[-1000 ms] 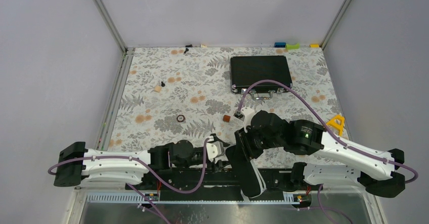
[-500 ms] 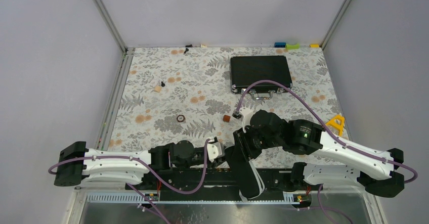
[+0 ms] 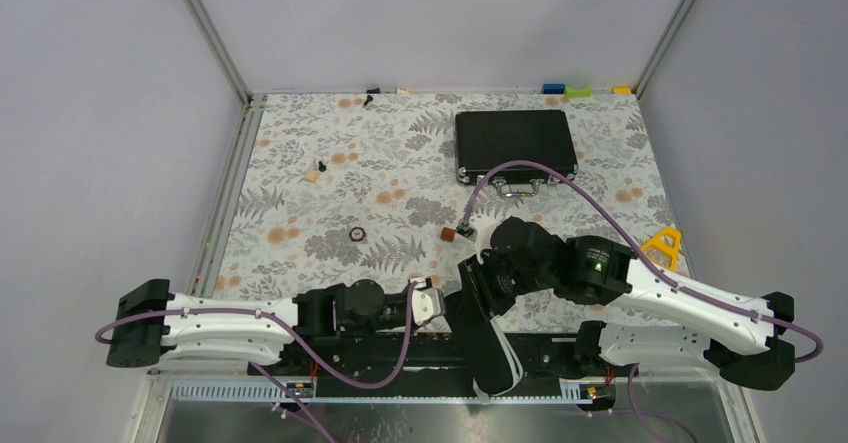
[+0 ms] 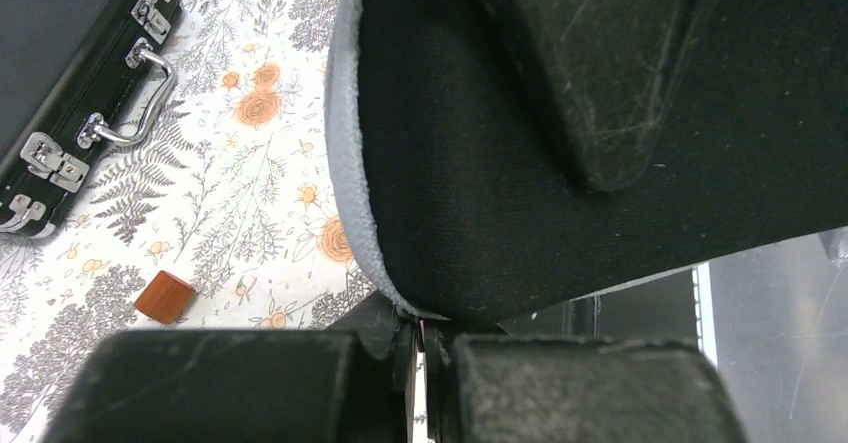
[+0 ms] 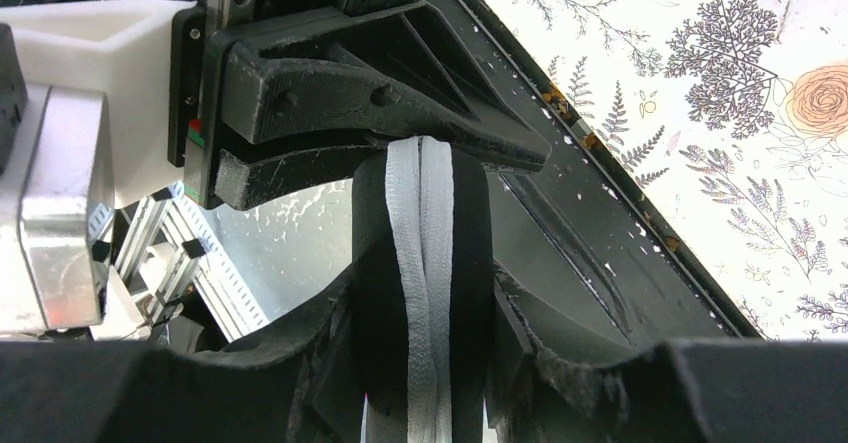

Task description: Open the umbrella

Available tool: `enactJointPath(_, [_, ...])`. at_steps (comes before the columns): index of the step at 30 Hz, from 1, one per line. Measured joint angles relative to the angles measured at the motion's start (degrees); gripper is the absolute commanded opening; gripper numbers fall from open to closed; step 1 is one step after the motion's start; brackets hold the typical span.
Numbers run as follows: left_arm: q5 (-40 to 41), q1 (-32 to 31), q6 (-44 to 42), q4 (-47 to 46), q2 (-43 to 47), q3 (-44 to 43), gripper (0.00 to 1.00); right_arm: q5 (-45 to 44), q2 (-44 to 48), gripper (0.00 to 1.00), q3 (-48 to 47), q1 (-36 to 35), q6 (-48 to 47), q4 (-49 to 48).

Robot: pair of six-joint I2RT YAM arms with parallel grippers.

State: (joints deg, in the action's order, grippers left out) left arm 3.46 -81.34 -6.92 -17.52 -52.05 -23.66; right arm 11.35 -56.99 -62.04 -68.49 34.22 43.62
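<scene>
Two grippers on one case (image 3: 490,348) now. The left gripper (image 3: 440,308), spread wide a second ago, has snapped down to a sliver right at the end of the case's grey seam (image 5: 422,263). The right gripper (image 3: 482,288) has not budged, its jaws half spread and clamped across the black flanks, holding the case over the near edge of the table (image 3: 300,163). That reads as a set-up for opening the case: one arm anchors, the other takes the seam to pull. The umbrella is nowhere in sight — no lavender, no shaft, no ribs in any view. My guess is that it sits inside the case, so the real job has hardly begun.

Plenty is hidden. What the left fingertips actually pinch, a zip tab or the bare rim, is too small to tell. The left wrist view is mostly black shell. The right wrist view shows the seam closed for the stretch it covers, but both ends of the case are cut off or masked by fingers. The briefcase (image 3: 515,141) lies shut, well apart at the far side.
</scene>
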Motion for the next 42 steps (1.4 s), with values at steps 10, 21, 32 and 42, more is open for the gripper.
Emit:
enactJointPath(10, [2.4, -1.2, -2.8, -0.37, 1.05, 0.81, 0.0, -1.68, 0.17, 0.0, 0.02, -0.02, 0.0, 0.07])
enactJointPath(21, [7.54, -5.09, -5.53, -3.65, -1.4, 0.85, 0.0, -5.51, 2.95, 0.0, 0.02, -0.15, 0.42, 0.48])
enactJointPath(32, [11.91, -8.37, -7.67, -5.44, -4.31, 0.83, 0.0, -6.32, 2.95, 0.0, 0.24, -0.2, 0.85, 1.14])
enactJointPath(42, [12.61, -8.72, -7.63, -6.23, -5.64, 0.83, 0.0, -7.5, 4.74, 0.0, 2.97, -0.33, 1.49, -1.07])
